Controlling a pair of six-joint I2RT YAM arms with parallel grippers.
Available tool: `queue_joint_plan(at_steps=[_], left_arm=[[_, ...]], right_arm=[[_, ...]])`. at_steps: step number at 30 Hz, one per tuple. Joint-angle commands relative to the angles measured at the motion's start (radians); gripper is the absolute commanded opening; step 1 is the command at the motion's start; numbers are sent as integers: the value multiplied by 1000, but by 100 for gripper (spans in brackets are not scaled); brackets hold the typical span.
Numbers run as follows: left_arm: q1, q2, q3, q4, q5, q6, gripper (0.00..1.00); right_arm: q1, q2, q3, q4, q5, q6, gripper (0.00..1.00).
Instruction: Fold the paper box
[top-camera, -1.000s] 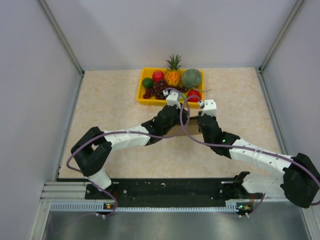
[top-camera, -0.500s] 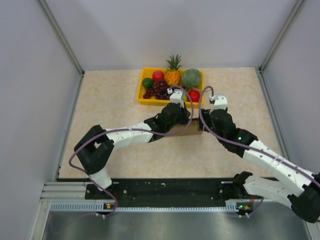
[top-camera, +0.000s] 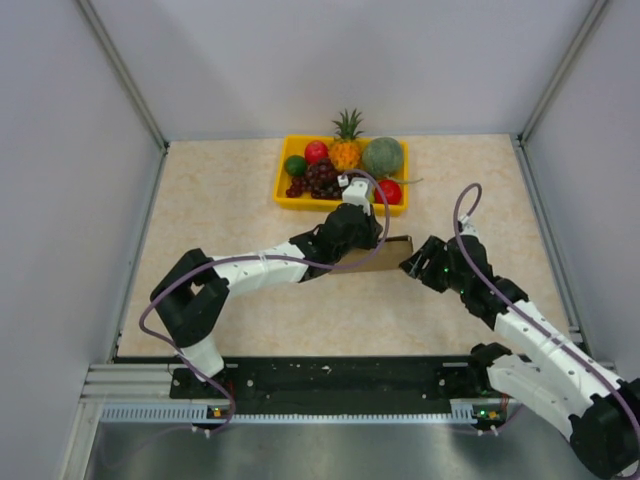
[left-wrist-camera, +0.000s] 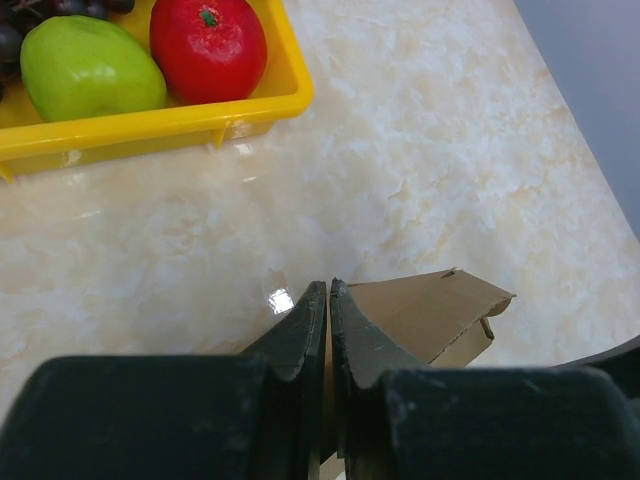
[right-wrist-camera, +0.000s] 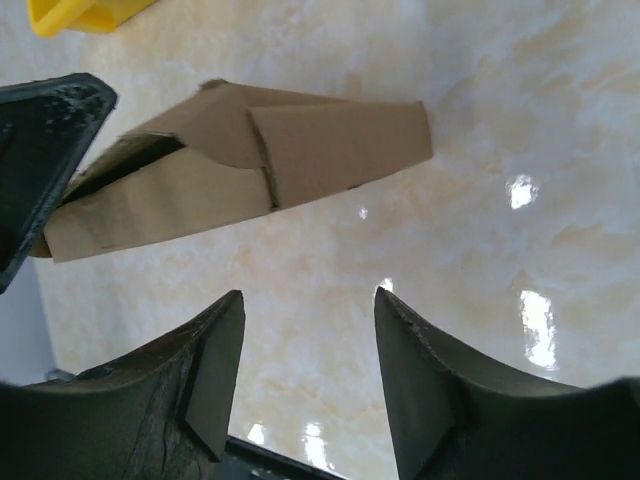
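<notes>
The paper box (top-camera: 385, 254) is a brown cardboard blank, partly folded, lying mid-table in front of the fruit tray. My left gripper (top-camera: 362, 238) is shut on an edge of it; in the left wrist view the fingertips (left-wrist-camera: 329, 290) pinch the cardboard, and a folded flap (left-wrist-camera: 430, 312) sticks out to the right. My right gripper (top-camera: 412, 264) is open and empty, just right of the box and apart from it. In the right wrist view the box (right-wrist-camera: 240, 170) lies beyond the spread fingers (right-wrist-camera: 305, 300), with my left gripper at its left end.
A yellow plastic tray (top-camera: 283, 187) holding a pineapple, a melon, grapes and other fruit stands at the back centre, right behind the box. Its front rim (left-wrist-camera: 150, 125) shows in the left wrist view with a red fruit and a green one. Grey walls enclose the table.
My right arm has let go of the box and pulled back towards me, its gripper now open. My left gripper has stayed on the box.
</notes>
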Motion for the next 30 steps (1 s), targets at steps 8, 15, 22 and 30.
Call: queue_joint_plan(at_steps=[8, 15, 22, 30], left_arm=[[-7, 32, 12, -147, 52, 28, 9], [-5, 38, 23, -152, 72, 31, 10], [-7, 45, 29, -146, 80, 55, 10], [-7, 77, 48, -152, 43, 95, 10]], right_arm=[[-90, -75, -188, 383, -201, 323, 57], [-92, -6, -178, 467, -192, 349, 51], [-92, 85, -176, 497, -172, 428, 44], [-90, 123, -168, 467, -106, 637, 36]])
